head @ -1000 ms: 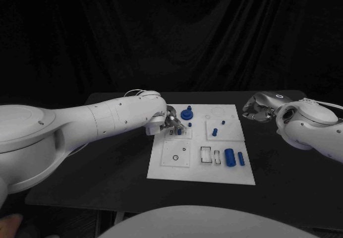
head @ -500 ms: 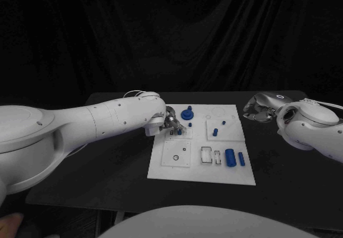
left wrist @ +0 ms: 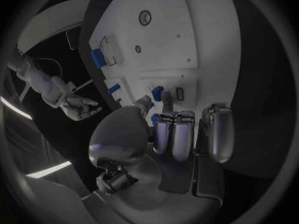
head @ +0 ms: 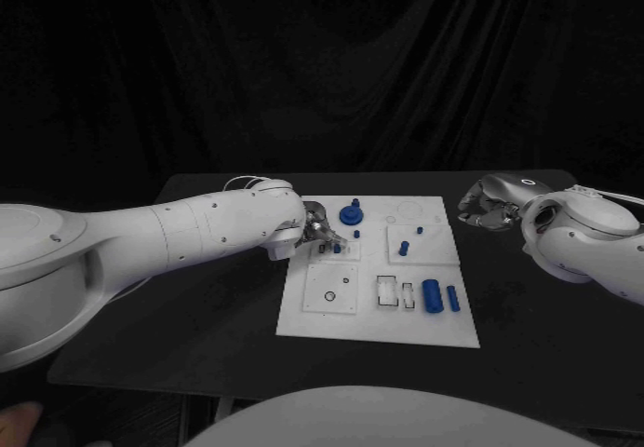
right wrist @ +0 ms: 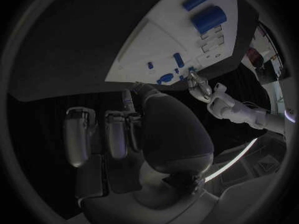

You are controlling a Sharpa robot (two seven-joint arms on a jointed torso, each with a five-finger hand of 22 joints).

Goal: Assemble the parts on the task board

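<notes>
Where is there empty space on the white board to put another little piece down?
The task board is bare along its near edge, below the ring and slots. The far right corner past the small blue pegs also looks free. It is crowded at the far left, where the left robot hand works beside the blue knob.

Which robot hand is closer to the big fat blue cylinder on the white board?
Right, though not by much. The right hand hovers just off the board's far right edge; the left hand is over the board's far left part, farther from the cylinder.

backdrop: black curtain [head: 322, 84], hanging folds | furniture: black table [head: 201, 345] | light: dim
</notes>
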